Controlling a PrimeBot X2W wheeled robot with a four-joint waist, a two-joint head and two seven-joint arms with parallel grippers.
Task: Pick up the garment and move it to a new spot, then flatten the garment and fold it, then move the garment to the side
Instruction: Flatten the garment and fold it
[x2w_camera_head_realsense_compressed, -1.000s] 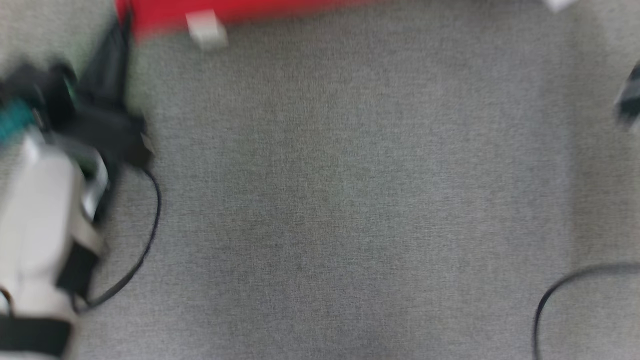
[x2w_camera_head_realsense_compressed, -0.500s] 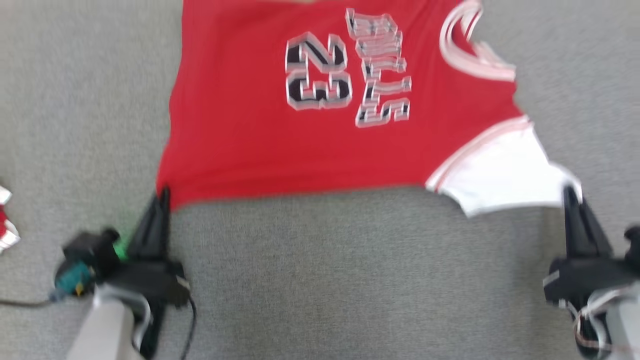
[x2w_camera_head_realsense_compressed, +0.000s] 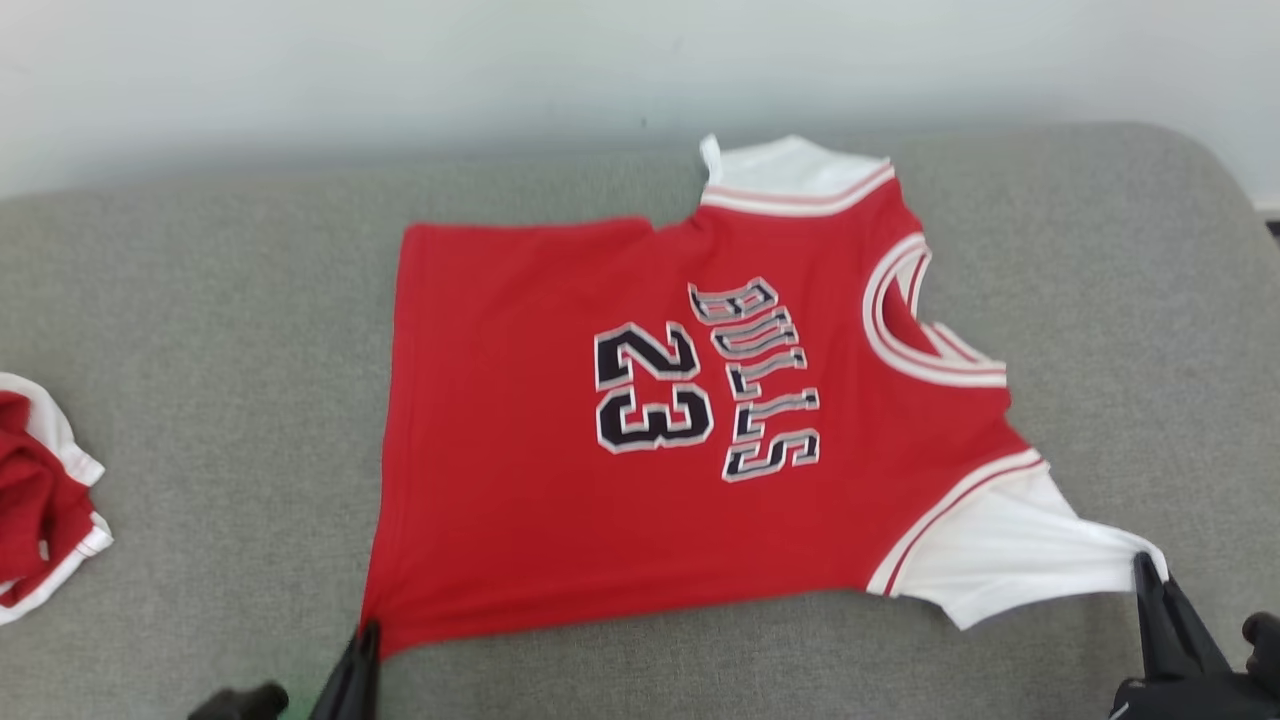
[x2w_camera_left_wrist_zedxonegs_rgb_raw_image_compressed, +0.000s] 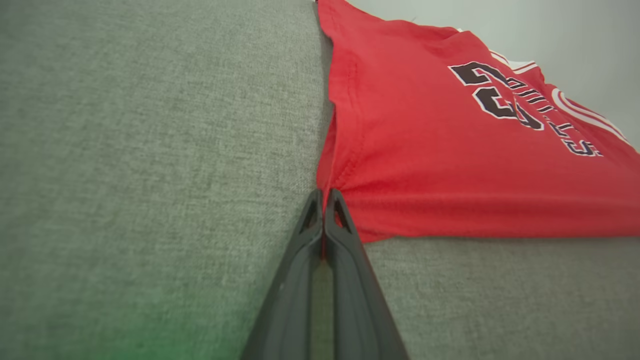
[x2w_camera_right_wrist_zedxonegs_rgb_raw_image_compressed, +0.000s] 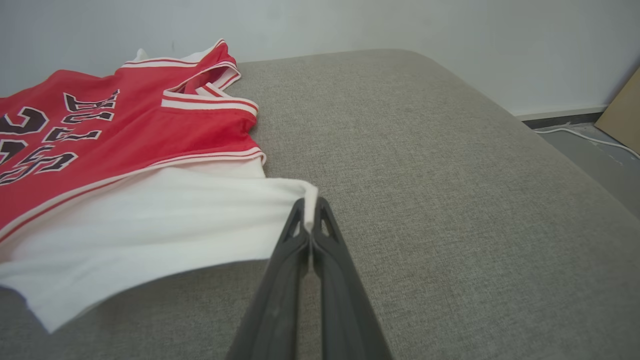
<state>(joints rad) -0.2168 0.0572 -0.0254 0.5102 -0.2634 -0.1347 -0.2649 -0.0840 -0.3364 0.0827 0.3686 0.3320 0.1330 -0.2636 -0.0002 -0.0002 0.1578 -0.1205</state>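
We reach both arms forward, and they seem to be low. Our left gripper (x2w_camera_left_wrist_zedxonegs_rgb_raw_image_compressed: 324, 195) pinches a bottom corner of the red shirt (x2w_camera_head_realsense_compressed: 560, 450). Our right gripper (x2w_camera_right_wrist_zedxonegs_rgb_raw_image_compressed: 310, 205) pinches its white sleeve. It lies on the grey cushion (x2w_camera_head_realsense_compressed: 200, 300), long way sideways, neck pointing right.

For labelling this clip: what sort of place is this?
Likely a home-like room: a red jersey on a grey upholstered cushion, a pale wall behind, a white cable on the floor.

Red jersey (x2w_camera_head_realsense_compressed: 520, 480) (white trim, black lettering outlined white), grey woven cushion (x2w_camera_head_realsense_compressed: 200, 300), possibly red-and-white cloth (x2w_camera_head_realsense_compressed: 40, 500)
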